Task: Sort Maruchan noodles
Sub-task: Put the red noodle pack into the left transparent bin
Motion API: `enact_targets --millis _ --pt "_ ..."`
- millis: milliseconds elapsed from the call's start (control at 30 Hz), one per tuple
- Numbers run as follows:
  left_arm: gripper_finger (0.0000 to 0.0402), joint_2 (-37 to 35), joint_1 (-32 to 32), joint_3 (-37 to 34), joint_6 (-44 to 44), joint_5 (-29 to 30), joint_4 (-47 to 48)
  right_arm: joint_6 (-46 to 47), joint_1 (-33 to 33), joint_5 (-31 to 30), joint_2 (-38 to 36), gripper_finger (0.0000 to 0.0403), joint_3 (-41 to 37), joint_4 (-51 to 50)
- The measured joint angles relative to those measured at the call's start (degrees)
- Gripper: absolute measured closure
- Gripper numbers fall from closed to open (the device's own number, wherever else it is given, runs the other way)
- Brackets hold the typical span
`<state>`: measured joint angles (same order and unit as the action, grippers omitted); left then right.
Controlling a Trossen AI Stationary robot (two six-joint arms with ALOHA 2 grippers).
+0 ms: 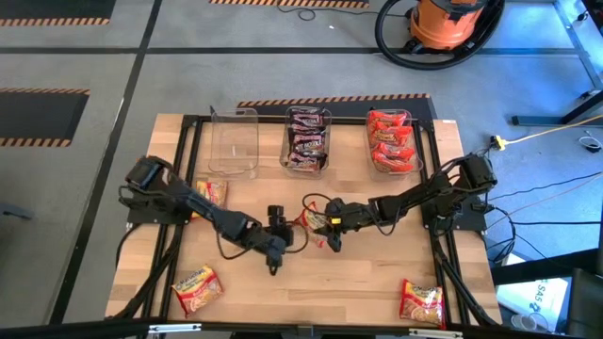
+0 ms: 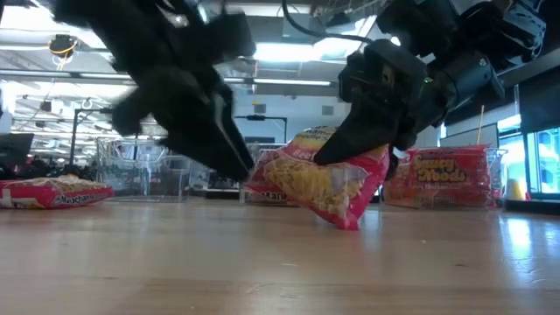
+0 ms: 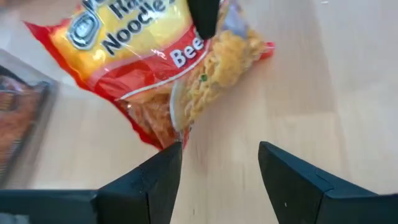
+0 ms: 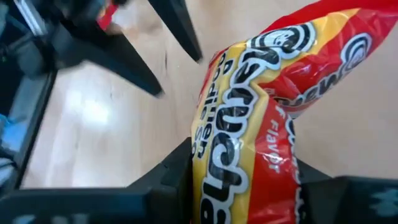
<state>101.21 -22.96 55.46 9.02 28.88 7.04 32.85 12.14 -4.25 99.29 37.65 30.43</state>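
Note:
A red-and-yellow Maruchan noodles packet [image 2: 328,184] stands tilted at the table's middle, and my right gripper [image 4: 242,180] is shut on it. My left gripper [image 3: 221,155] is open just on the near-left side of that packet and touches nothing. Other red-yellow packets lie flat: one [image 1: 212,193] under the left arm, one [image 1: 196,287] near the front left, one [image 1: 421,301] near the front right. At the far edge stand three clear tubs: an empty one [image 1: 234,141], one with dark packets [image 1: 308,139] and one with red packets [image 1: 391,141]. My right gripper pinches the packet across its printed face [image 4: 236,149] between its two fingers, coming from the table's right and slanting down. The wrapper is buckled in between the fingers. The packet sits tilted, with its lower corner [image 2: 346,223] on the table.
Black frame rails [image 1: 184,160] run along the table's left and right sides. Bare wood lies between the two front packets. Beyond the table are an orange vacuum [image 1: 443,24] and cables on the floor.

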Motion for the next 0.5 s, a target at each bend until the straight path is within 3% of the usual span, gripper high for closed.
enact_targets --millis 200,300,500 --pt "0.0193 -5.19 -3.21 0.00 0.81 6.43 2.95 -11.14 2.17 -4.98 -0.02 0.0291 0.43 -0.02" --pt "0.0193 -5.91 -4.14 0.00 -0.59 9.49 1.03 -17.81 4.57 -8.94 -0.02 0.0291 1.46 -0.54" --pt "0.0193 -5.79 -4.01 0.04 -4.95 9.44 -7.95 -24.56 7.59 -12.97 0.05 0.0291 4.66 -3.80"
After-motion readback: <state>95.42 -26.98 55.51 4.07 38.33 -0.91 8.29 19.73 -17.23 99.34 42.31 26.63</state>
